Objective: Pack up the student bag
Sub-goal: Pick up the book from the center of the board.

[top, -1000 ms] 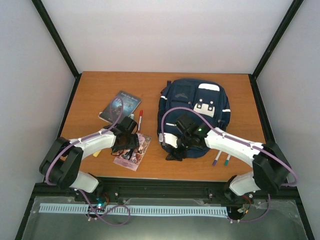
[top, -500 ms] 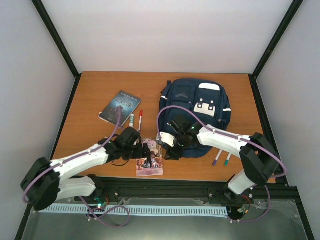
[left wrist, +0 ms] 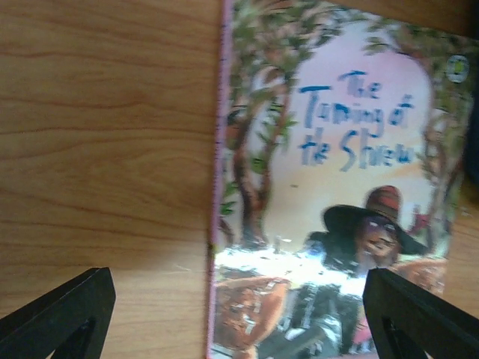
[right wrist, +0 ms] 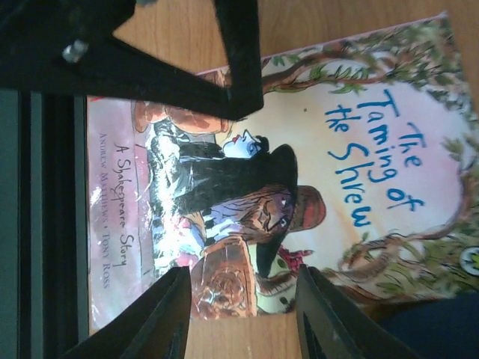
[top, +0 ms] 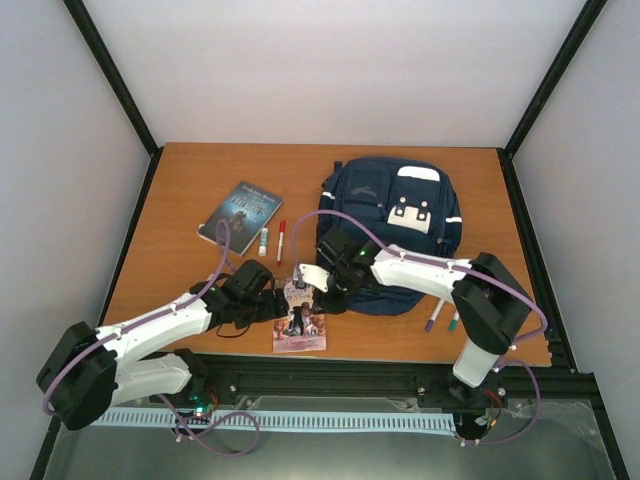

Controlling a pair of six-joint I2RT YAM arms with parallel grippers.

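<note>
Jaws of the left gripper (left wrist: pixel 238 299) stand wide apart over the picture book (left wrist: pixel 337 187) at the near edge of the table (top: pixel 180 200), gripping nothing, while the right gripper (right wrist: pixel 243 299) hovers above the same cover, partly parted and empty, with the student bag (top: pixel 370 190) lying just right and farther back

The bag (top: pixel 372 195) is large, navy blue fabric, with thin white stripes at its sides and white patches near its top; it lies flat on the right half of the surface (top: pixel 190 190), front pockets up, top toward the far edge; a dark strap loops at its far left corner; whether it is zipped cannot be told.
</note>
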